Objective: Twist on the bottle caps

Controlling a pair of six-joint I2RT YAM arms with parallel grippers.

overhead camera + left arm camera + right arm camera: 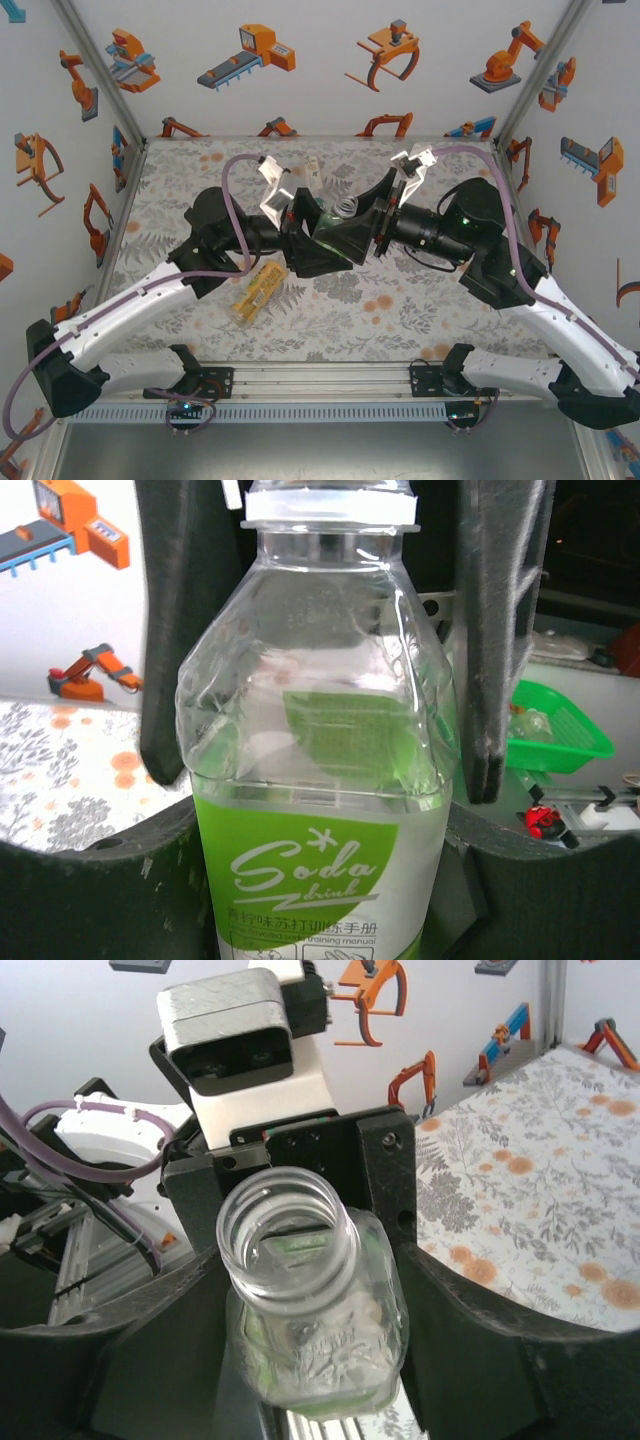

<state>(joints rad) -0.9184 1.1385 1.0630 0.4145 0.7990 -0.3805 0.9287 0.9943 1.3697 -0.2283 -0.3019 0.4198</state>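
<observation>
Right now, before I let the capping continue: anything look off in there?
Two things. The clear bottle clamped in the left gripper has a dented, creased body, so it looks squeezed hard. The orange-yellow bottle lies on its side on the table, not upright.

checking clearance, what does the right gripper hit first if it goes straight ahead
The side of the bottle held by the left gripper; how close is hard to tell.
</observation>
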